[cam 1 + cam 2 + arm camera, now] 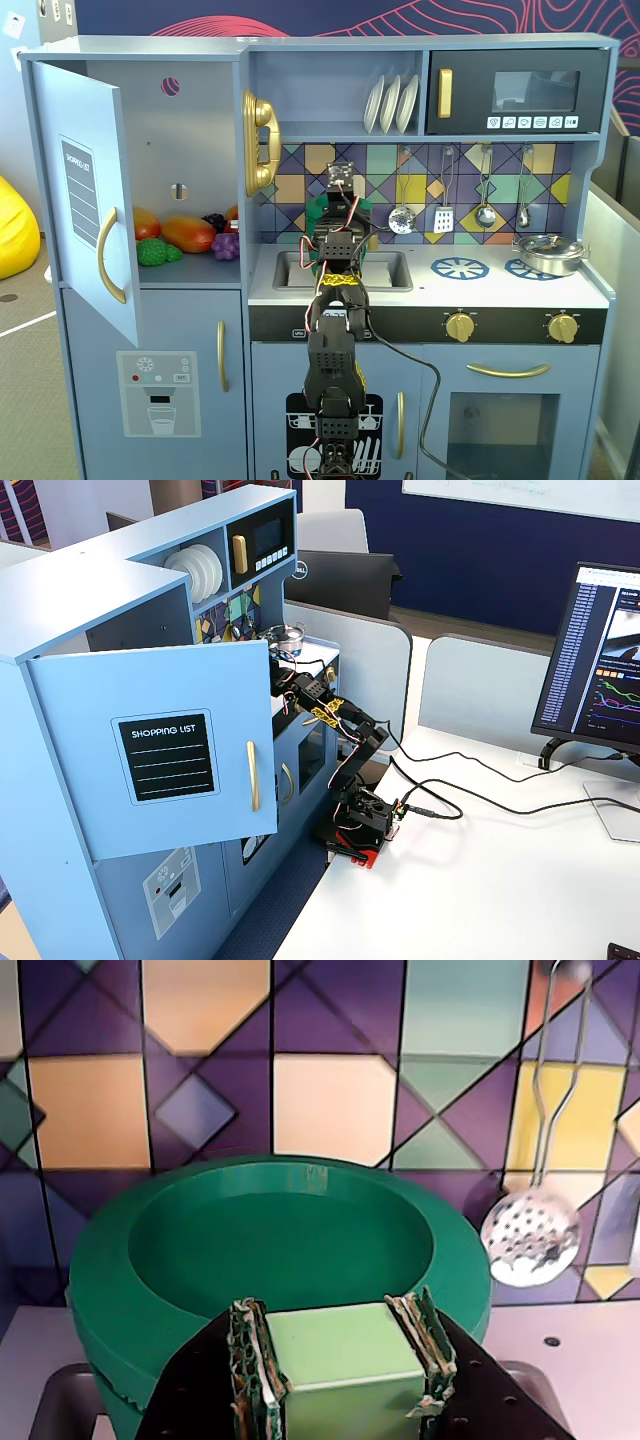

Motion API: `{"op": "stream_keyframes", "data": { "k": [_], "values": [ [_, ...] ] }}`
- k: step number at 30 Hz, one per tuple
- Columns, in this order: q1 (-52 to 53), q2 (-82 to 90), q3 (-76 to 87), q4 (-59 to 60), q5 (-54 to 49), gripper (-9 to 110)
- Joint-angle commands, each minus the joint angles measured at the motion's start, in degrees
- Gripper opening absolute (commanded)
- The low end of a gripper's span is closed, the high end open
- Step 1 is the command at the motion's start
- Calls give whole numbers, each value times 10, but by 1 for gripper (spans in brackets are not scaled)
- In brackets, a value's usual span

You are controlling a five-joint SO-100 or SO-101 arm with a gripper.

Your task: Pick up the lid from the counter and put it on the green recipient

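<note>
While the round green plastic pot [280, 1240] fills the middle of the wrist view, the lid's pale green square knob [342, 1365] sits clamped between the two taped fingers [250, 1365] of the black gripper [340, 1375], which are closed just wide enough to hold that tab from both sides. Under the rim's left edge a darker green wall shows, the outside of the tall dark-green plastic pot [110, 1380]; I cannot tell whether the held lid and the pot's mouth touch. In a fixed view from the front, the pot [318, 212] stands at the back of the toy kitchen counter, in the grey sink [385, 270] and in front of the coloured tile backsplash [300, 165], mostly hidden by the black arm [335, 330]. To the right in that view a perforated metal skimmer [401, 220] hangs on the backsplash, and farther right a low shiny silver pot with its metal lid [548, 252] rests on a blue burner ring at the counter's right end. At the left, the open blue cabinet door [85, 200] reveals plastic toy fruit [185, 235] on a shelf.
</note>
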Motion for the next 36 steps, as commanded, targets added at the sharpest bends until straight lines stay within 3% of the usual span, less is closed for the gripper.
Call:
{"op": "stream_keyframes", "data": {
  "k": [1,29,36],
  "values": [
    [-5,-4,-63,-10,-8,0],
    [-15,13,-28,-8,-39,0],
    [-15,36,-3,18,-49,6]
  ]
}}
